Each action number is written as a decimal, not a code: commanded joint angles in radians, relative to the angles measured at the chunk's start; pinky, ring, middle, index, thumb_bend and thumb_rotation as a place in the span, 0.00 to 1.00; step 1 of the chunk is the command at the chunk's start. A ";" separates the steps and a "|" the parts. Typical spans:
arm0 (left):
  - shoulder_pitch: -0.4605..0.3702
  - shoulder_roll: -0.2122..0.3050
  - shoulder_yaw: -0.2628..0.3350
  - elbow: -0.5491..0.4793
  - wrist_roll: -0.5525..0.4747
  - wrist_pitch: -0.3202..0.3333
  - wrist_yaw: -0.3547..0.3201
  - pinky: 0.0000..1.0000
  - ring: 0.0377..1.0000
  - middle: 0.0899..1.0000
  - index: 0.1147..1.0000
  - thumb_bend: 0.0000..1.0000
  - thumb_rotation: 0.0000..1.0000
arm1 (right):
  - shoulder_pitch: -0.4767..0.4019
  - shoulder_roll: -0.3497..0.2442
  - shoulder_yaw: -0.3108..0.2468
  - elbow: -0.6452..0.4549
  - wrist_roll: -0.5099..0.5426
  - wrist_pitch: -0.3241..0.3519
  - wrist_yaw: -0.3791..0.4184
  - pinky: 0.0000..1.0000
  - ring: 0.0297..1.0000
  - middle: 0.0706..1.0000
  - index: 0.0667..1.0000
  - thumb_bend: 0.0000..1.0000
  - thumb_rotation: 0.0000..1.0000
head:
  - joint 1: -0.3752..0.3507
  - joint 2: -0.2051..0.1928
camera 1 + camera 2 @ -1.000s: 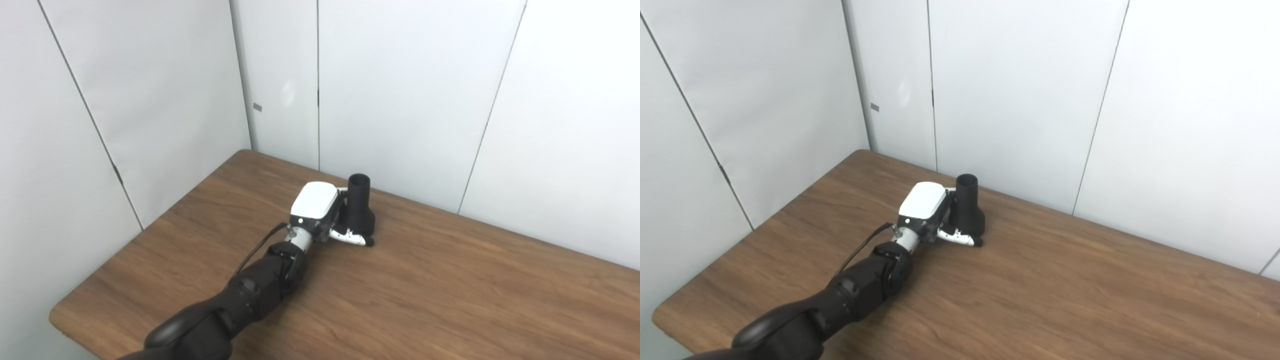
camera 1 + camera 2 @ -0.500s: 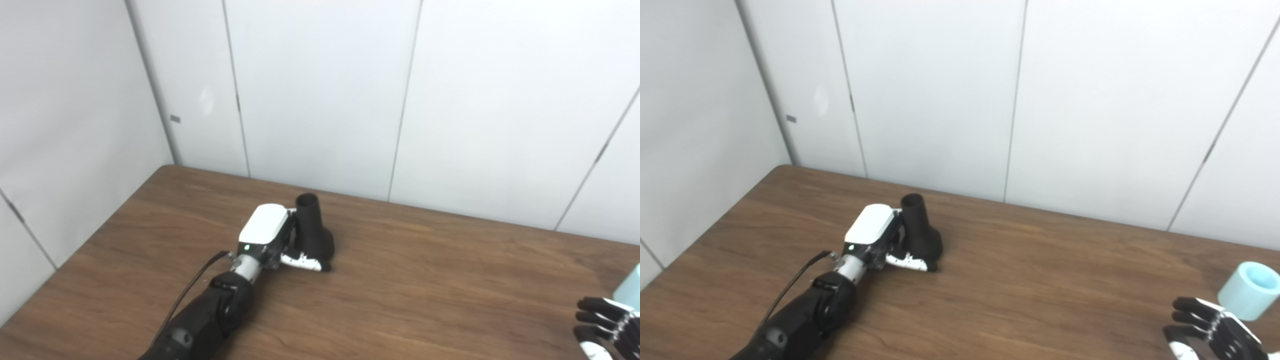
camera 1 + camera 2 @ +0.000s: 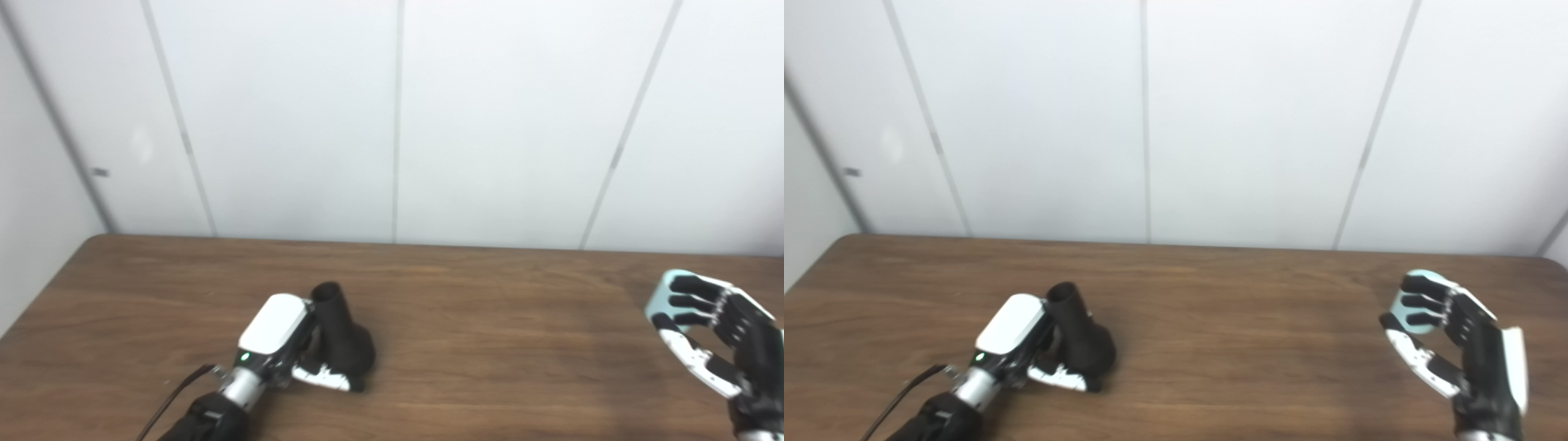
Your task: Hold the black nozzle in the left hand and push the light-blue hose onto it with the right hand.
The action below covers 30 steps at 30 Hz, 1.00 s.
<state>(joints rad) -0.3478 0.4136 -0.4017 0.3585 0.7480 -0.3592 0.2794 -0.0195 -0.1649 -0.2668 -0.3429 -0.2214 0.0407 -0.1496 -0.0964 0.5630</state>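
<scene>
While the left hand (image 3: 1020, 343) keeps its grip on the black nozzle (image 3: 1081, 340) standing on the wooden table (image 3: 1225, 331), the right hand (image 3: 1454, 343) is in front of the light-blue hose (image 3: 1409, 306), fingers open, not yet around it.

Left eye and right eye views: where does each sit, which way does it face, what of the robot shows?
Left eye view: on the head, looking down and forward at the table and white wall panels; shows the left hand around the black nozzle and the right hand at the light-blue hose, near the right edge.
Right eye view: beside it, set slightly right, facing the same way; both hands sit further left in the picture.
Shared: the same table, nozzle, hose and both hands.
</scene>
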 commanded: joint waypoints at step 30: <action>0.043 -0.031 -0.188 0.063 0.216 -0.107 0.119 0.10 0.12 0.16 0.42 0.52 0.04 | -0.182 -0.136 -0.069 0.252 -0.186 0.088 -0.162 0.62 0.72 0.75 0.77 0.88 0.38 | -0.142 -0.007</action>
<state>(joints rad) -0.3740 0.4273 -0.5356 0.3562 0.9333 -0.4512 0.3926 -0.1630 -0.2615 -0.3356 -0.0793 -0.3875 0.1174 -0.3117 -0.2347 0.5522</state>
